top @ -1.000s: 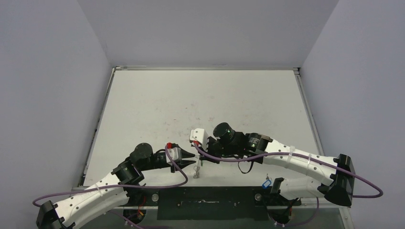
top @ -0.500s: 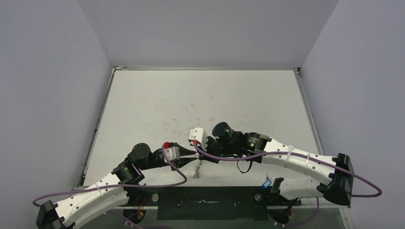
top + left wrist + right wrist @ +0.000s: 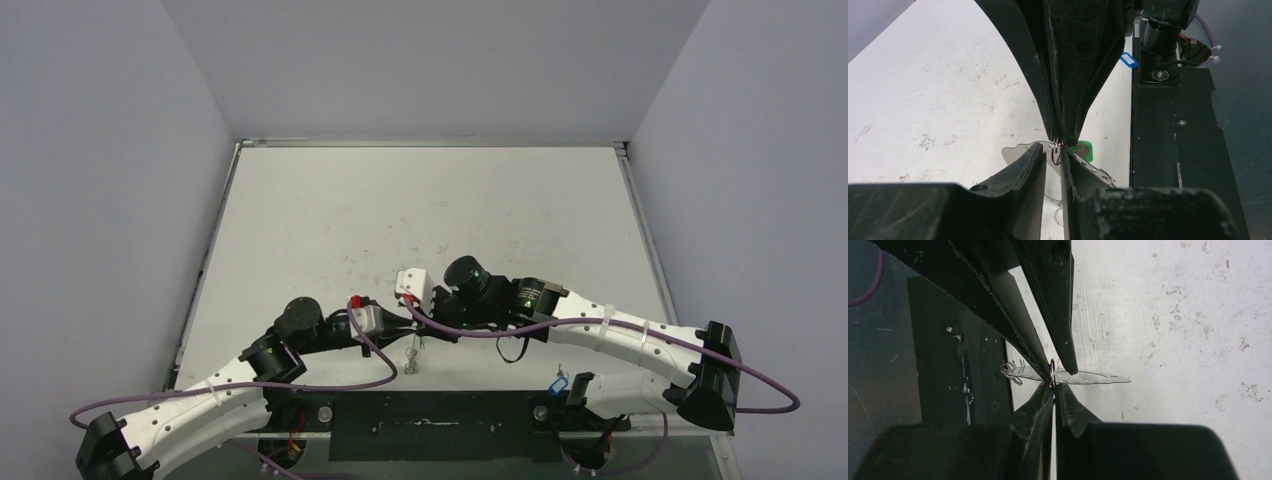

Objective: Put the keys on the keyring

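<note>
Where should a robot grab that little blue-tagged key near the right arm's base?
Probably by the blue tag, coming straight down from above: it lies flat on the table and is the broadest part showing.

green key mostly hidden behind right claw, blue key tiny

My right claw comes up from the bottom centre, its fingers pressed together on a small wire ring seen edge-on. The left claw reaches down from the top to that ring. A flat silver piece shows crosswise behind it, against the scuffed white tabletop.
</note>
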